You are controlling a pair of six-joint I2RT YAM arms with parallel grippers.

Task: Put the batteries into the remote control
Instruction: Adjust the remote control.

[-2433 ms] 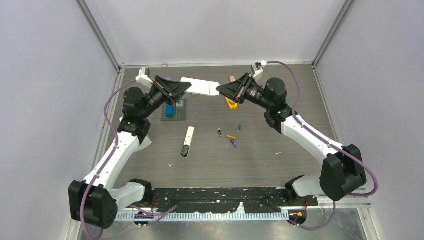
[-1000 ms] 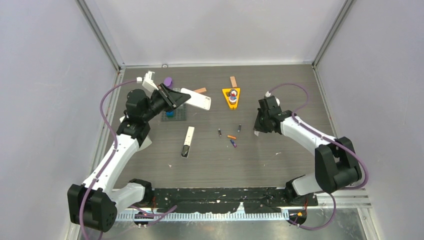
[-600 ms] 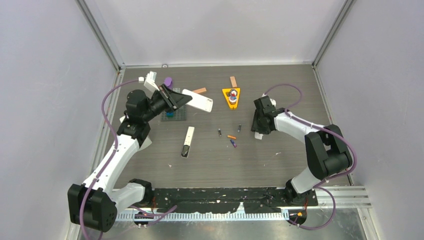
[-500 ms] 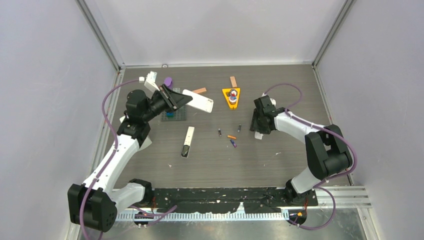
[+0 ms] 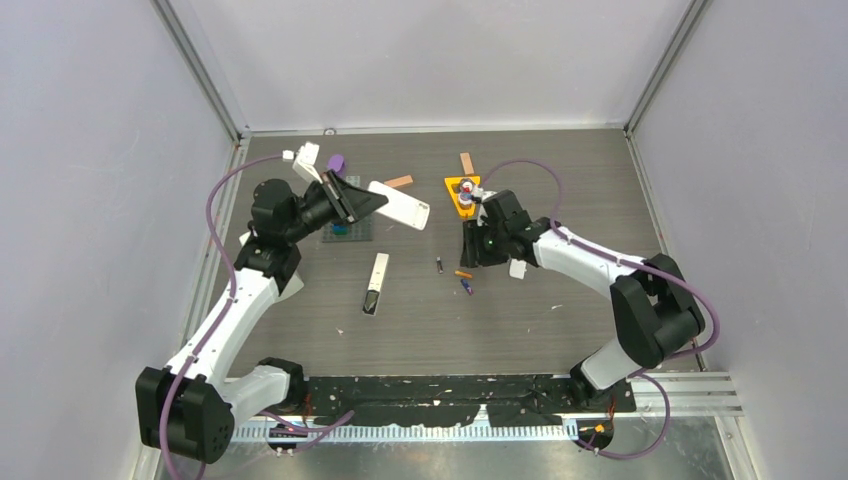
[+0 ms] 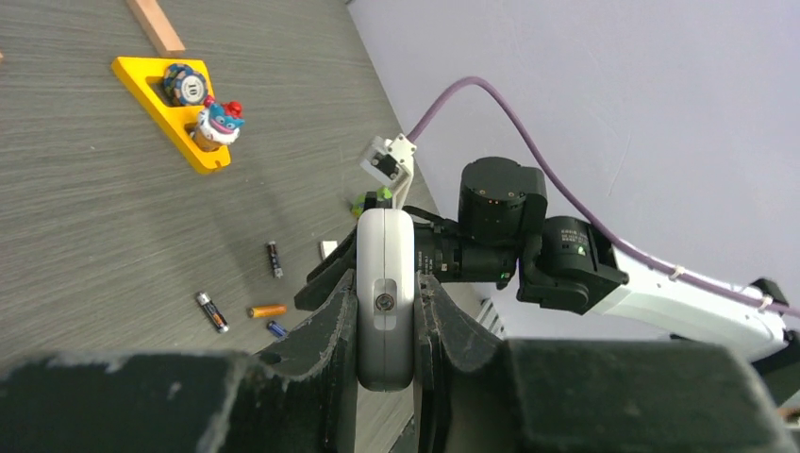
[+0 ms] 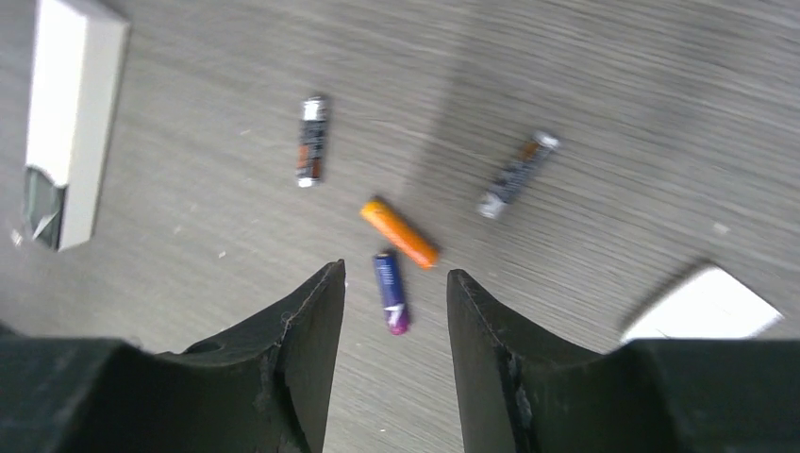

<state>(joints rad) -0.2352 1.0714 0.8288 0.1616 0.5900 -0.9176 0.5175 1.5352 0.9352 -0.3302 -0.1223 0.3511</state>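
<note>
My right gripper [image 7: 394, 276], jaws released, has the blue-purple battery [image 7: 391, 300] lying on the table beyond its fingertips, long axis roughly along the gap and square to the closing line; my left gripper [image 6: 387, 323], farther off, is clenched on the remote control [image 6: 384, 253].

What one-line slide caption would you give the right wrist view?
Open right gripper poised above the table: blue-purple battery nearest, orange battery and two dark batteries just beyond, all lying loose.
</note>
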